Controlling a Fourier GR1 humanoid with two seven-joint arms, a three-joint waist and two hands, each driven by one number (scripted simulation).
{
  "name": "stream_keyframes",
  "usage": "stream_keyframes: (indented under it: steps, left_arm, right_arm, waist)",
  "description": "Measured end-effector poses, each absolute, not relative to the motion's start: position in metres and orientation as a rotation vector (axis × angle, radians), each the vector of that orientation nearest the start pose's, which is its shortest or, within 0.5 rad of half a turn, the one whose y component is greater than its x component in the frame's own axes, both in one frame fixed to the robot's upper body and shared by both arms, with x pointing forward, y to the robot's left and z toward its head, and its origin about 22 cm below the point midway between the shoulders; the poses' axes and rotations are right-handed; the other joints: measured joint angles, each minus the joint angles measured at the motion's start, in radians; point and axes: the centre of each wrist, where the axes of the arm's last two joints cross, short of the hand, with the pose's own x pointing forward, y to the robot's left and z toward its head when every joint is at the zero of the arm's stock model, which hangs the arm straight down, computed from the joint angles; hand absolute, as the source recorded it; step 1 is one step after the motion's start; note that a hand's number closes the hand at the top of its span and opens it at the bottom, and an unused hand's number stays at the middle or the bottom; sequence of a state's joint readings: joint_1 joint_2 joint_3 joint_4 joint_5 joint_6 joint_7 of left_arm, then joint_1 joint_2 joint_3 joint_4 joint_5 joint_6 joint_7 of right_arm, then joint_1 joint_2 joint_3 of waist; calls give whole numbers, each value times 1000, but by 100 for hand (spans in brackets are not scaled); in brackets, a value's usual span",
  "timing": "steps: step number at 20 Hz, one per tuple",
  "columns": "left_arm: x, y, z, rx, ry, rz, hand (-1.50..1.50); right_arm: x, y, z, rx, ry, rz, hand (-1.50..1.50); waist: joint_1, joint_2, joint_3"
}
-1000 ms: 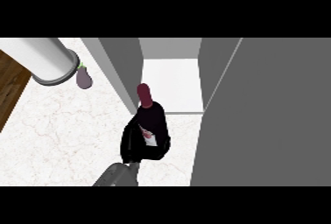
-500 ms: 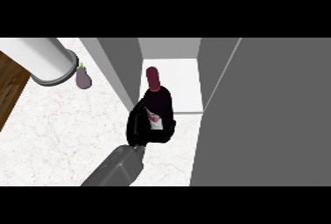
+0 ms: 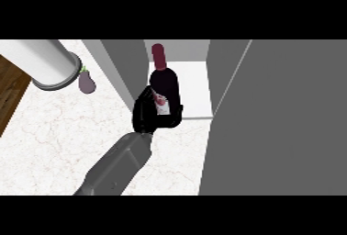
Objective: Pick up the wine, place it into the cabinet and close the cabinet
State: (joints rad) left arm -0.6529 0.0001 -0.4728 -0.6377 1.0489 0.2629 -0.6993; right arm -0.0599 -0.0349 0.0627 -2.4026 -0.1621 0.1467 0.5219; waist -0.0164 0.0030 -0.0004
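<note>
Starting at the near edge: a grey forearm comes up over the marble counter (image 3: 54, 137) from the lower left, and the left hand (image 3: 150, 117) has its black fingers curled round the lower body of the wine bottle (image 3: 165, 80). A bit of white label peeks out between them. No right hand anywhere in view.

The bottle sits right at the front lip of the cabinet (image 3: 193, 87), with its dark red capped neck pointing away over the white shelf. Can't tell if the base is resting on anything yet.

My guess on handling is glass, so stiff, fairly heavy, slick and breakable. The wide body is the sensible place to hold it. The neck would probably let it swing.

The cabinet's left side wall (image 3: 125, 69) is just beside the hand, so that's what I'd watch. The big grey open door (image 3: 284, 119) fills the right side. Far left there's an eggplant (image 3: 86, 82) next to a white cylinder with a grey rim (image 3: 47, 62), both well out of the way.
</note>
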Motion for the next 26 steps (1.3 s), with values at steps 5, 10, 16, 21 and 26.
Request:
stream_keyframes:
  steps: [5, 10, 16, 21, 26]
  left_arm:
    - [357, 95, -42, -314, -1620, 441, 150]
    - [374, 96, -31, -286, -1618, 429, 150]
    - [390, 96, -19, -235, -1593, 404, 150]
    - [405, 94, -1, -223, -1584, 383, 150]
    - [411, 92, 7, -209, -1575, 377, 150]
  right_arm:
    - [171, -215, 187, 261, -1931, 259, -150]
    - [168, -214, 189, 266, -1936, 255, -150]
    - [176, -213, 184, 274, -1941, 268, -150]
    - [174, -210, 183, 284, -1943, 274, -150]
    - [176, -211, 184, 296, -1946, 279, -150]
  waist:
    - [-6, 2, 0]
    - [-10, 5, -1]
    - [-24, 13, -2]
    - [-35, 15, -1]
    - [-50, 17, -1]
